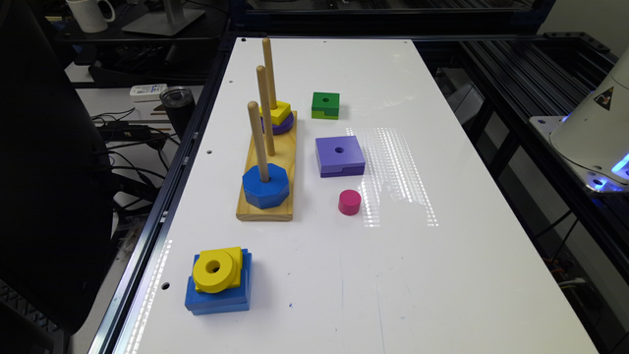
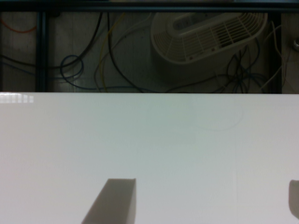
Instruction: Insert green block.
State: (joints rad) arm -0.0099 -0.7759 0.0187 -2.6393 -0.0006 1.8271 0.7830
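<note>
Green block (image 1: pixel 325 105) sits unlabelled on white table (image 1: pixel 442 275), beside peg board (image 1: pixel 268 206).

Green block (image 1: pixel 325 105) dark green over lime; purple block (image 1: pixel 340 156); pink cylinder (image 1: pixel 349 202).

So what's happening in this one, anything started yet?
Nothing is being handled yet. The small green wooden block sits loose on the white table, beside the wooden three-peg base. The middle peg is bare. The gripper hangs open over bare table, holding nothing.
</note>
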